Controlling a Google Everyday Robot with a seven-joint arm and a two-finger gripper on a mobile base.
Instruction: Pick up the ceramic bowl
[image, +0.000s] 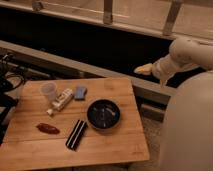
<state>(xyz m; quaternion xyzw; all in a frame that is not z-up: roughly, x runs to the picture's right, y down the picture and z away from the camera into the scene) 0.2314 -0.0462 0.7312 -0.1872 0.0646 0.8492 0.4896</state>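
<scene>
Your ceramic bowl (103, 114) sits upright on the right half of the wooden table (115, 150), with only faint light streaks inside. The translucent cup (48, 91) is back-left, contents unreadable. A white bottle (61, 101) lies beside the cup, a blue block (80, 92) is near it, a black packet (76, 134) lies just front-left of the bowl, and a red item (48, 129) sits further left. The gripper (144, 69) hangs beyond the table's back-right corner, well apart from the bowl, arm bent in from the right. It's spread open.
</scene>
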